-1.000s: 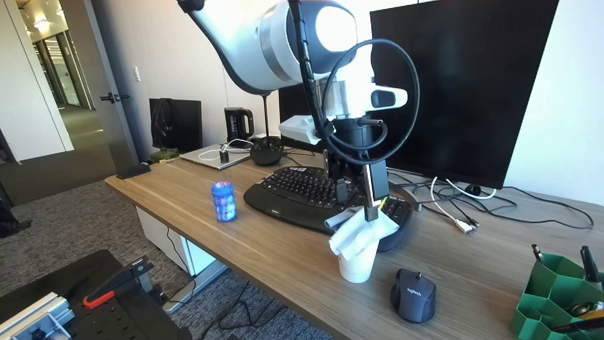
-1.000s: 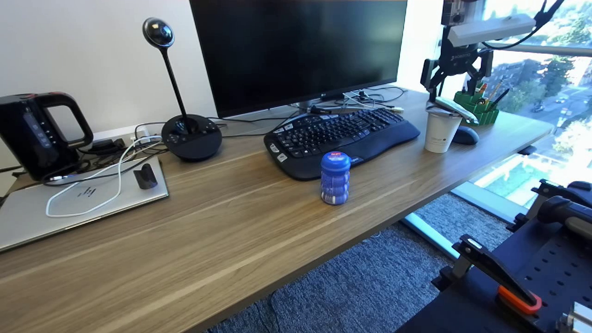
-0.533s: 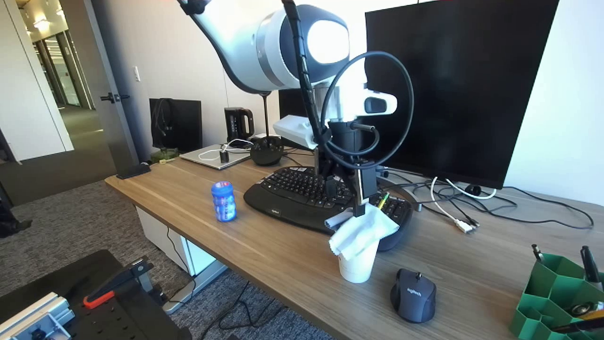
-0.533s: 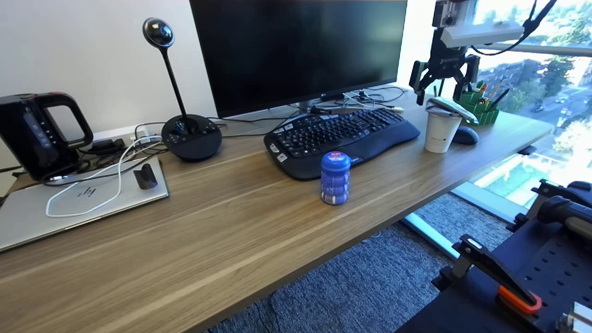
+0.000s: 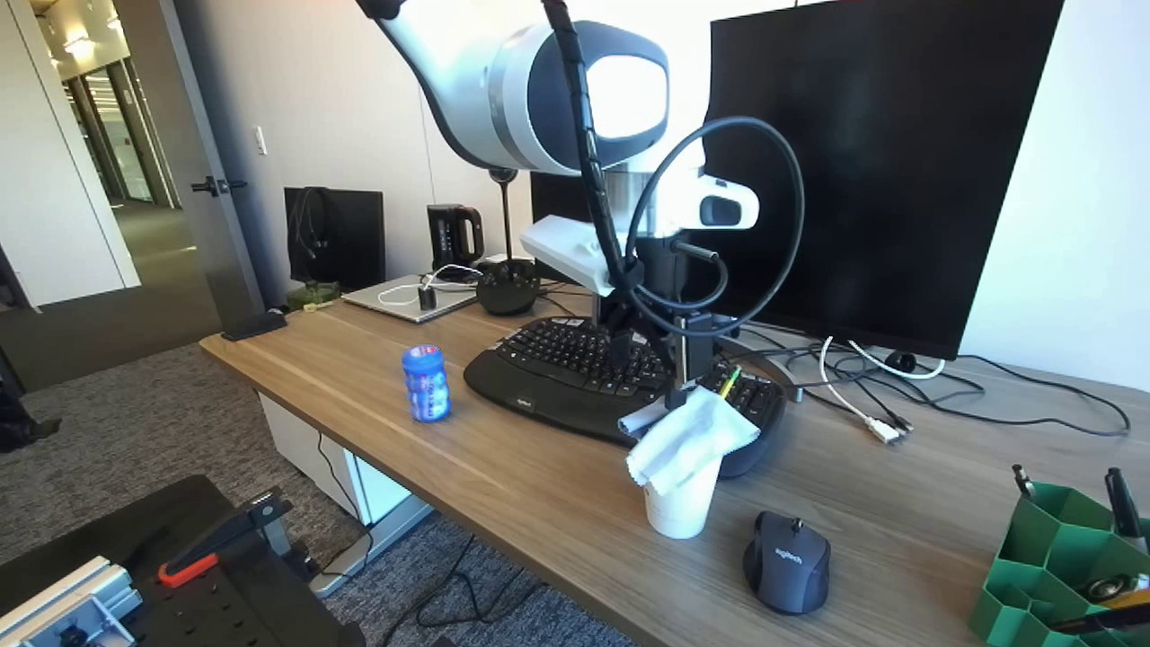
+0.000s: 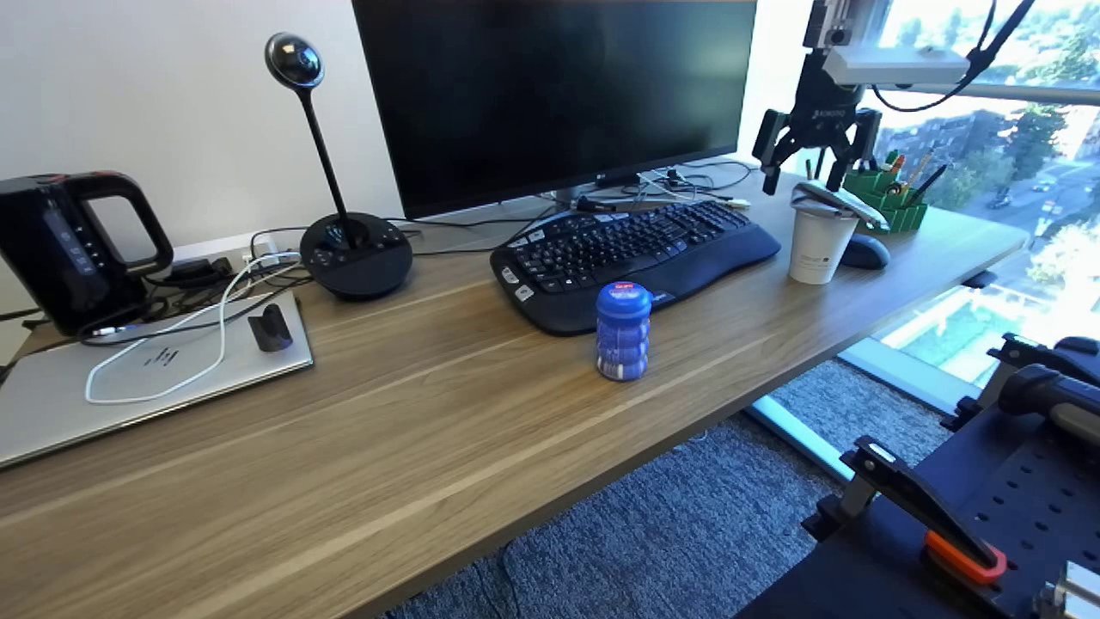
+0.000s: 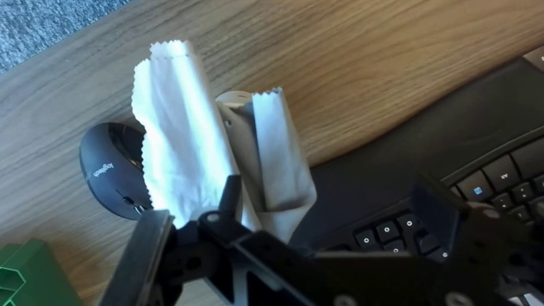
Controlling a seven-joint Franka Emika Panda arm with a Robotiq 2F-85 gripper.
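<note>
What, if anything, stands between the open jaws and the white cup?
The pale cloth does: it drapes over the top of the white cup, hiding most of its rim in the wrist view. A yellow-green stick pokes up behind it, its lower end hidden.

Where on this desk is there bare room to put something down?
The desk is bare between the laptop and the blue container; another free patch separates the mouse from the green organizer. Around the white cup it is crowded, with the cloth on top, keyboard beside and open gripper near.
</note>
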